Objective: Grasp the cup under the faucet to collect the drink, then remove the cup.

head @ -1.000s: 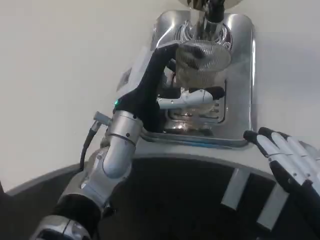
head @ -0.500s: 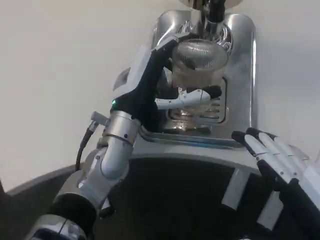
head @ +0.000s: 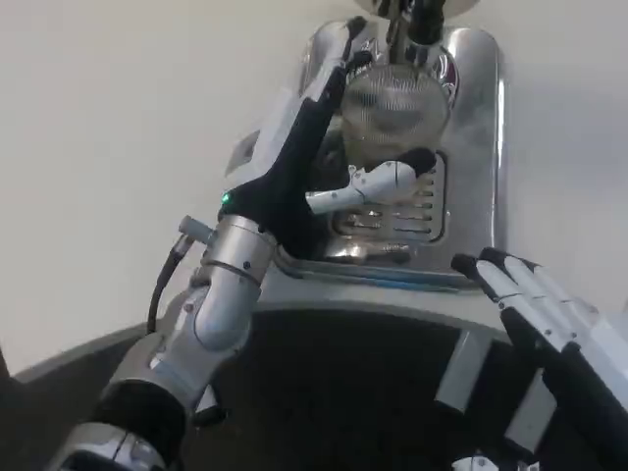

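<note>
Faucet [head: 424, 22] blocks above the cup [head: 391, 116] — tray [head: 471, 196] bare on its right.

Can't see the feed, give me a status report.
Left robot hand open beside cup under faucet. Right robot hand open, waiting by drip tray. Nothing in the way.

Even, fairly bright light; soft image, glare on metal.
White table [head: 108, 118] evenly lit, barely shadowed. Steel drip tray [head: 471, 147] shows bright streaks and reflections. Whole frame slightly soft and grainy; bottom dark, low in detail.
</note>
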### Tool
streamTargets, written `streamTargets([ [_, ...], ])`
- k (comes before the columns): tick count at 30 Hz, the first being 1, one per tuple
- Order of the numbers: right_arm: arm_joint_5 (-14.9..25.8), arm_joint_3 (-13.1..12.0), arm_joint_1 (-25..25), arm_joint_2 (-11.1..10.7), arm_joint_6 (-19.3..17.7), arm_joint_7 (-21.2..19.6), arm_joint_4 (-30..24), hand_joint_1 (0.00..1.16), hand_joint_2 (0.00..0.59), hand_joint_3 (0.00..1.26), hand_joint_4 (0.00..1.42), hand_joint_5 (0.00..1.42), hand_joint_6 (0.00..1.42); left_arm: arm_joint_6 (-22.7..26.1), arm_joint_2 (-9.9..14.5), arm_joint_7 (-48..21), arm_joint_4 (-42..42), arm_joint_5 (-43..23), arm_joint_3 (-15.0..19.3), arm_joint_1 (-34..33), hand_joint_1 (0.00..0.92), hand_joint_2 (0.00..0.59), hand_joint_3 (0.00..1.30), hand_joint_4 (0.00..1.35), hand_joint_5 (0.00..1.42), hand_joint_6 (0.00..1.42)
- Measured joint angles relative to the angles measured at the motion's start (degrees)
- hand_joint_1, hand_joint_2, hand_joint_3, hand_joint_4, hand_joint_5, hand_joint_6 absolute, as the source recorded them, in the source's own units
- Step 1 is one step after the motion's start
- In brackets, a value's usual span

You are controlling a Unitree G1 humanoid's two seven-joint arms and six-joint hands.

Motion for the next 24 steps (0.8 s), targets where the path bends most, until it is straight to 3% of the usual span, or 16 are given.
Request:
streamTargets([
  [4,0.3,-0.1,-0.6,-0.7,1.1,0.0,0.0,0.77,0.353,0.05,0.0,0.0,0.08,-0.1,0.7,-1.0,-1.7,-0.4,0.0,1.4,0.314,0.059,0.0,0.0,0.22,0.17],
  [10,1.3,0.0,-1.8,-2.3,3.0,0.3,0.0,0.8,0.353,0.05,0.0,0.0,0.08,0.4,2.6,-3.6,-11.1,-2.8,1.5,8.5,0.008,0.074,0.0,0.0,0.14,0.08],
  [15,1.7,0.1,-2.2,-3.5,3.8,0.3,0.0,0.8,0.339,0.04,0.0,0.01,0.07,2.5,2.6,-8.7,-19.9,-10.5,5.8,15.1,0.0,0.135,0.0,0.0,0.14,0.07],
  [19,2.4,-0.2,-2.4,-4.2,4.4,0.3,0.0,0.76,0.316,0.04,0.0,0.01,0.07,7.8,2.2,-13.2,-29.7,-16.8,8.8,18.9,0.0,0.165,0.0,0.0,0.05,0.03],
  [24,2.8,0.4,-2.8,-4.3,4.8,0.3,0.0,0.71,0.314,0.03,0.0,0.01,0.07,18.4,1.6,-21.0,-43.3,-28.1,11.8,22.1,0.0,0.174,0.0,0.0,0.0,0.0],
])
